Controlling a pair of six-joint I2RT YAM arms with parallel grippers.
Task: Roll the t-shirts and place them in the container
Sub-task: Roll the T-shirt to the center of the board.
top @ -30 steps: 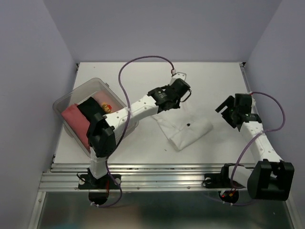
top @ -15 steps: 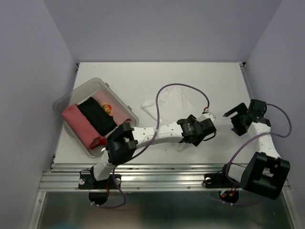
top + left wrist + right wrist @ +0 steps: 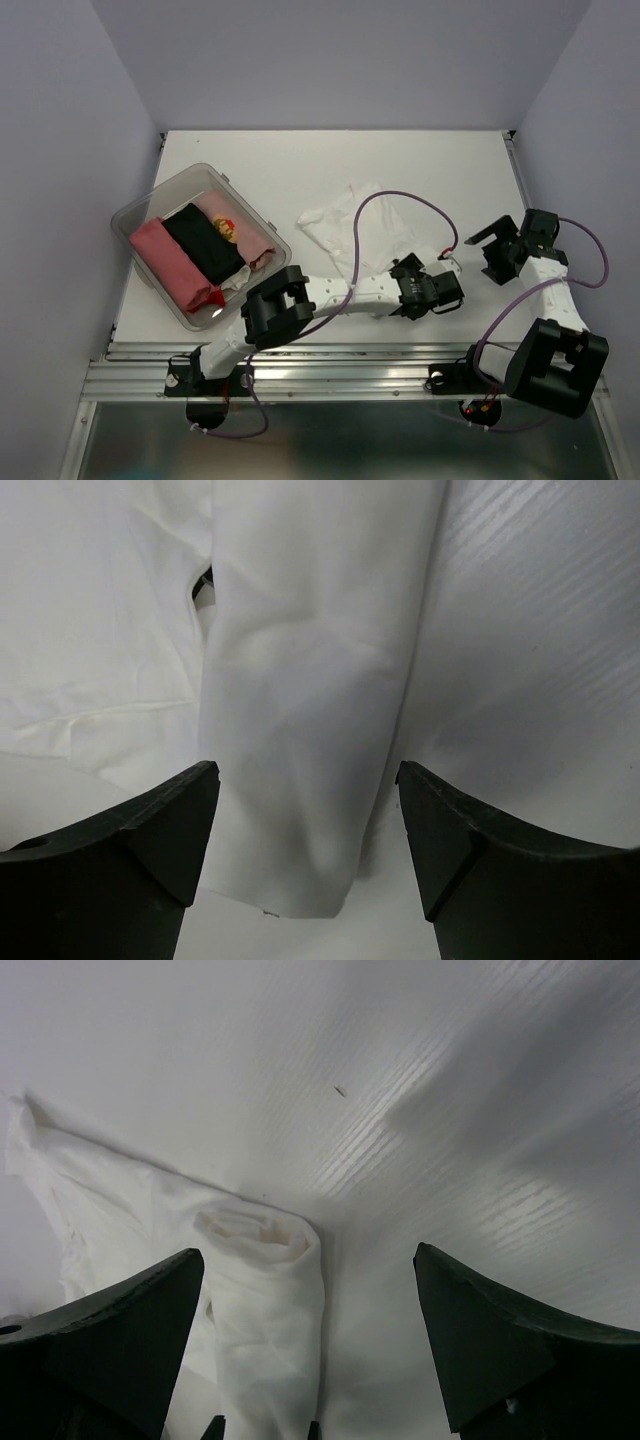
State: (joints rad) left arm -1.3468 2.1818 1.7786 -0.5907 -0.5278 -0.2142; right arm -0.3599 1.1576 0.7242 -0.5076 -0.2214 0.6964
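White laminate table (image 3: 400, 160) fills the floor of the grey-walled cell. Across its near half the left arm (image 3: 350, 295) stretches low from its base toward the right side, a purple cable looping above it. The right arm (image 3: 555, 300) folds back close to its own base at the right edge.

On the left of the table a clear plastic tub (image 3: 135, 210) sits at an angle. It holds a rolled salmon-pink t-shirt (image 3: 160, 255), a black t-shirt (image 3: 205, 245) beside it, and a pale t-shirt with a red-yellow print (image 3: 225, 225) against the far wall.

A plain white thin cloth t-shirt (image 3: 335, 225) lies near the middle of the table, close beside the tub. Its far part is loose and crumpled, and its near part runs under the left arm's wrist.

The left gripper (image 3: 305, 775) is released. Its dark fingers stand wide, and a long folded band of the white shirt lies flat on the table between them. The right gripper (image 3: 308, 1253) is also spread wide and grasps nothing. It hangs over bare table, with the rolled end of the shirt lying ahead of its left finger and slack cloth trailing off to the left.

A small dark neck label (image 3: 203, 580) peeks from a fold in the left wrist view.
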